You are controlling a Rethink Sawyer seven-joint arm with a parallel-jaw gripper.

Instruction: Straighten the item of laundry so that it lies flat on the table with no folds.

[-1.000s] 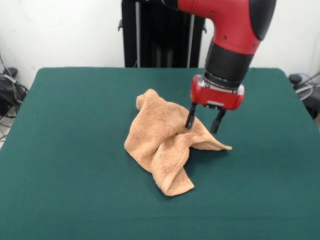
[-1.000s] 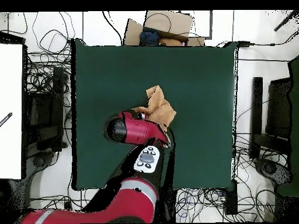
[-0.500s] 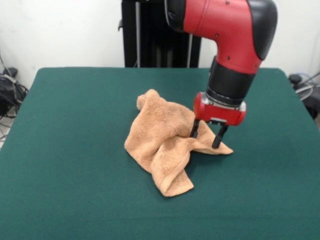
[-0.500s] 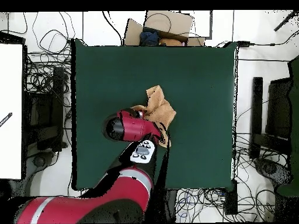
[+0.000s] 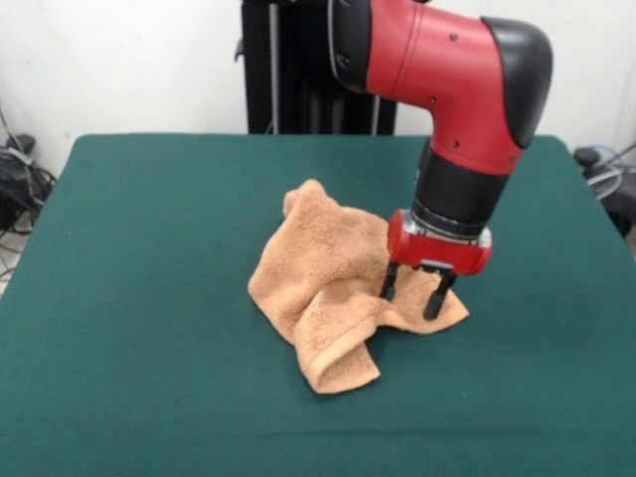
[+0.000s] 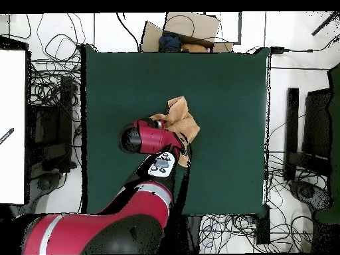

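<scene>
The item of laundry (image 5: 323,278) is a peach-orange towel, crumpled in folds at the middle of the green table (image 5: 149,248). One end stands up toward the back and a folded flap points to the table's front edge. My gripper (image 5: 411,292) stands over the towel's right corner with its fingers (image 5: 390,282) spread, tips pressing down on the cloth. It is open, with nothing clamped between the fingers. In the overhead view the towel (image 6: 181,118) shows beside the red arm (image 6: 149,137), which hides the gripper and the towel's near part.
A cardboard box (image 6: 182,30) sits beyond the table's (image 6: 226,86) far edge in the overhead view. Tangled cables (image 6: 53,86) lie on the floor around the table, and a white surface (image 6: 12,126) stands at the left.
The gripper has come down and shifted toward the table's front onto the towel's right corner. The towel's corner and top have shifted slightly with it.
</scene>
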